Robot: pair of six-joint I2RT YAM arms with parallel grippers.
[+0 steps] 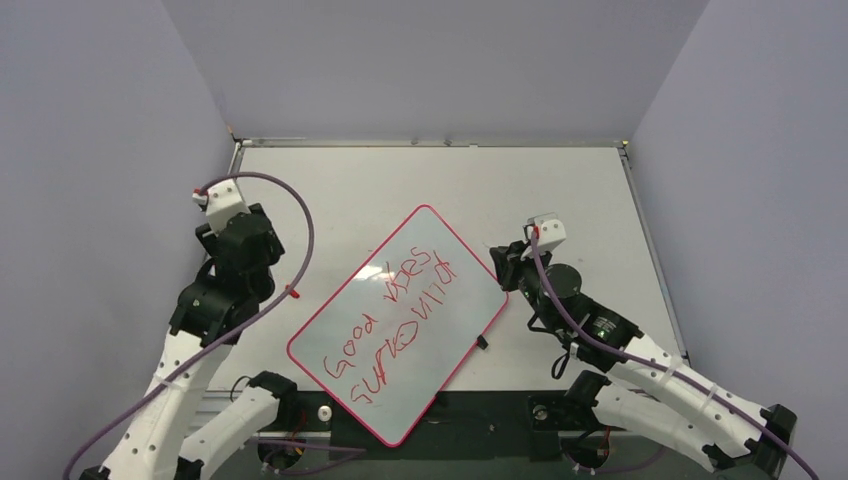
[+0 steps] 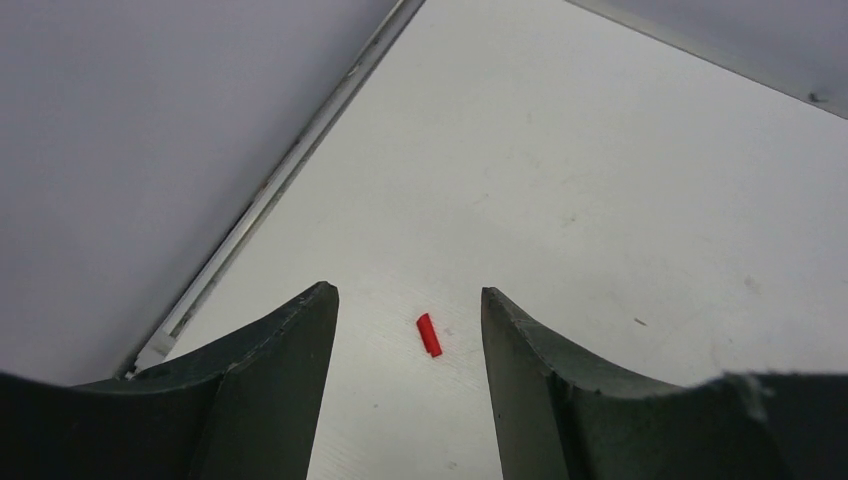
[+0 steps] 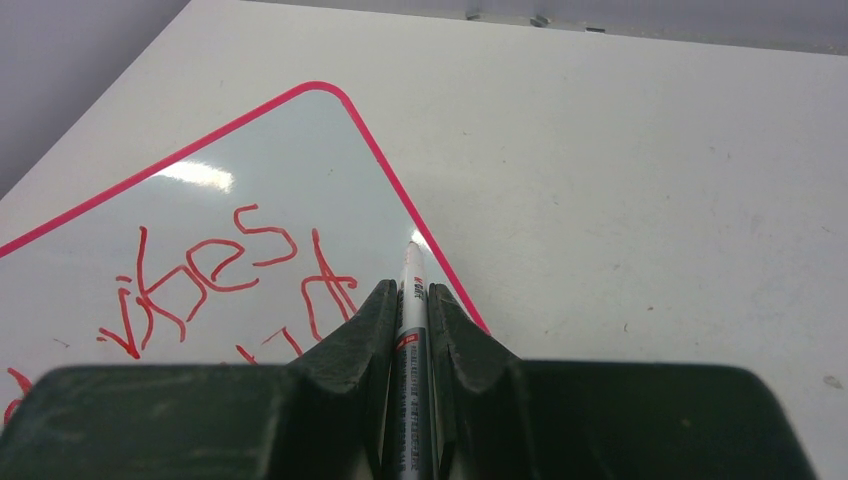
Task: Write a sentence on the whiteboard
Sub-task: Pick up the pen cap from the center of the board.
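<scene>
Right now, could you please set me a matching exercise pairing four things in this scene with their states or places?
Things:
1. left gripper
2. right gripper
3. sentence
4. small red piece

States or places:
A. written in two lines on the whiteboard
B. open
C. lying on the table
D. shut on the marker

Pairs: 1-B; 2-D; 3-A; 4-C

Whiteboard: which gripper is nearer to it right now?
Right. The right gripper, shut on a marker, is at the whiteboard edge, marker tip by the pink frame. The left gripper hangs open over the table, off the board's left side.
</scene>
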